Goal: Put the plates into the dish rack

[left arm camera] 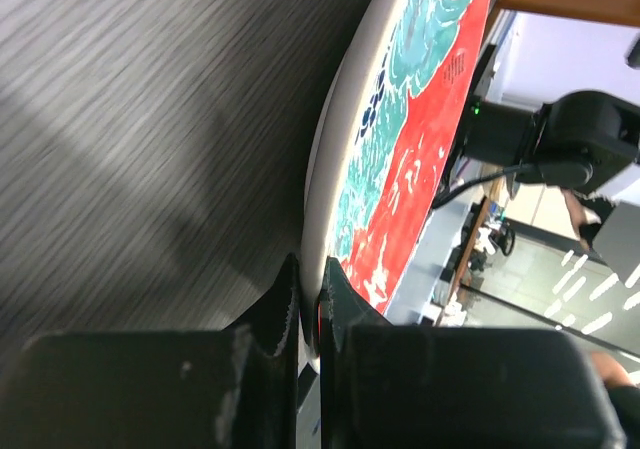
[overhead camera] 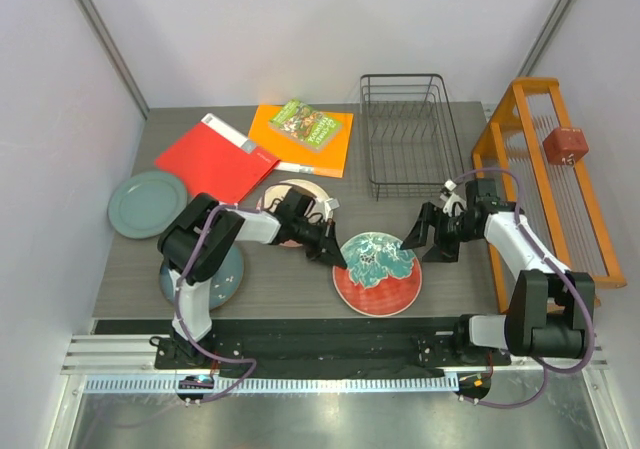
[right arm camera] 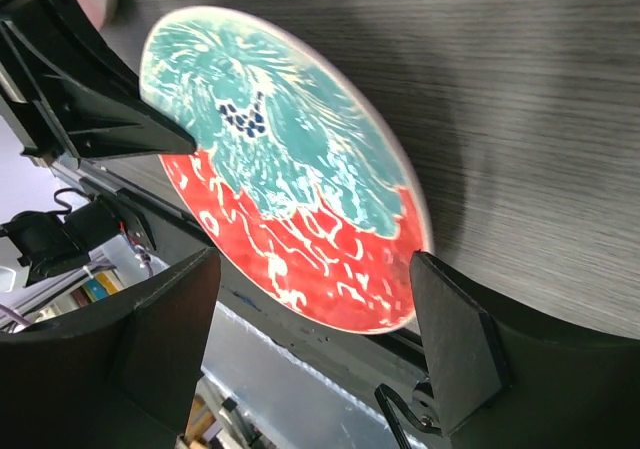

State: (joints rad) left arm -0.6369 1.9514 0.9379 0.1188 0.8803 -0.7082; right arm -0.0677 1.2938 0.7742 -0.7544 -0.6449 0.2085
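The red plate with the teal floral top point(overhead camera: 377, 271) is near the table's front edge and looks tilted. My left gripper point(overhead camera: 335, 254) is shut on its left rim; in the left wrist view the jaws point(left arm camera: 312, 304) pinch the white edge of the plate point(left arm camera: 400, 139). My right gripper point(overhead camera: 420, 237) is open at the plate's right side. In the right wrist view the plate point(right arm camera: 290, 169) lies just ahead of the spread gripper point(right arm camera: 312, 269). The black wire dish rack point(overhead camera: 410, 134) stands behind, empty.
The cream-and-pink plate point(overhead camera: 290, 197) and the dark teal plate point(overhead camera: 218, 277) are partly hidden by the left arm. The grey-green plate point(overhead camera: 147, 204) is at far left. Red book point(overhead camera: 215, 159) and orange book point(overhead camera: 300, 141) lie at the back. An orange wooden rack point(overhead camera: 555, 169) is at right.
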